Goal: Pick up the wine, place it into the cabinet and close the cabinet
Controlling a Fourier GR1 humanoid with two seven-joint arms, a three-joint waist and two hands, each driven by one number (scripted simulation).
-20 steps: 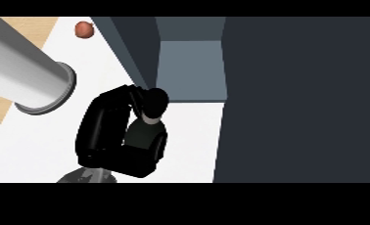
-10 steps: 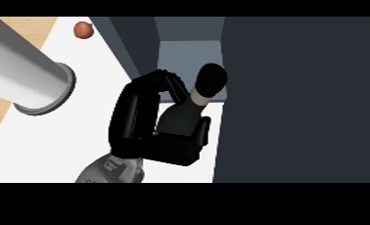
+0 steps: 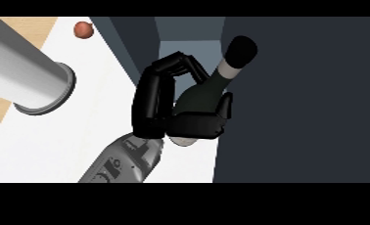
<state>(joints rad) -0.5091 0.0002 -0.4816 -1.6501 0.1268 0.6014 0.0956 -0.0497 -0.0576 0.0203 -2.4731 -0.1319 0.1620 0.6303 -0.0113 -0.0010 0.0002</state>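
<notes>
My left hand is shut on the wine bottle, its fingers curled round the dark body and the thumb below. The bottle is tilted, and its grey neck and black cap point up and to the right. The cap lies over the edge of the cabinet's open grey-blue inside. The cabinet's dark door or side fills the right of the view. The bottle's pale base shows just under the hand. My right hand does not show.
A thick grey cylinder, seemingly a standing object, crosses the left side close to the view. A small red-brown round thing lies on the white counter at the back left. A dark panel borders the opening's left.
My left hand has carried the bottle right and farther back, toward the cabinet opening. The bottle's cap has swung from beside the fingers to over the opening's right edge.
</notes>
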